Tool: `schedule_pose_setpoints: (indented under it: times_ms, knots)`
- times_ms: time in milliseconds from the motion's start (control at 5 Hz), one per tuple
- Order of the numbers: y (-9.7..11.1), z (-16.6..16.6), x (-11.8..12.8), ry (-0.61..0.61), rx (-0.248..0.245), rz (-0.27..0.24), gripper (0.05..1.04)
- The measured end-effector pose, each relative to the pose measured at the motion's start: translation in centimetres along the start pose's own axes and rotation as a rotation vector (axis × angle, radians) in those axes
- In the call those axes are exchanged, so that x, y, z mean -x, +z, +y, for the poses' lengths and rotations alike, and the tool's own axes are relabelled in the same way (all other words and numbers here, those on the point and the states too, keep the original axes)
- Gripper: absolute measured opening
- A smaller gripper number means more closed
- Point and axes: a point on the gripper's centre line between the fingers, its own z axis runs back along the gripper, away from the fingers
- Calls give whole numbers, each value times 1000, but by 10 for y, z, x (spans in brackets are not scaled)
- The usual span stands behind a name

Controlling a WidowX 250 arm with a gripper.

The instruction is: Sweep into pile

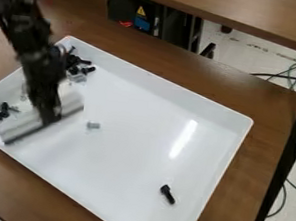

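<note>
Your gripper [50, 115] is closed on the white sweeper [25, 127], holding it near mid-length, its dark edge slanting across the left part of the white tray [155, 84].

Nearest you, a black bolt [168, 194] lies alone toward the right. It is probably the awkward one: come at it off-centre and it could spin off the blade's end or end up pinned against the tray wall.

Farther in, a small silvery piece [93, 125] sits just beside the sweeper, on its right. Carry the edge too high and it may slip underneath.

Off the sweeper's lower end is a dark cluster of hardware [1, 116], close to the left wall. Swing the blade sideways there and you may scatter it, or knock the wall and twist the sweeper in your grip.

Farthest back, more black bolts [79, 64] bunch in the upper corner, beside the arm. Drive hard into that corner and they could jam or ride up, and the arm's bulk could nudge them apart.
</note>
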Motion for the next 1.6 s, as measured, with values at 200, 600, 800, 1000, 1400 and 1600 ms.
schedule_pose_setpoints:
  times_ms: [200, 600, 800, 1000, 1400, 1600]
  knots:
    - [-20, 5, -4, -56, -48, 8, 348]
    - [-22, 24, 26, -190, -75, 25, 348]
    - [-14, 49, 48, -187, -93, 42, 348]
    - [-11, 72, 60, -254, -101, 94, 348]
    - [-9, 90, 63, -402, -79, 90, 348]
    - [-11, 88, 35, -471, -59, 52, 348]
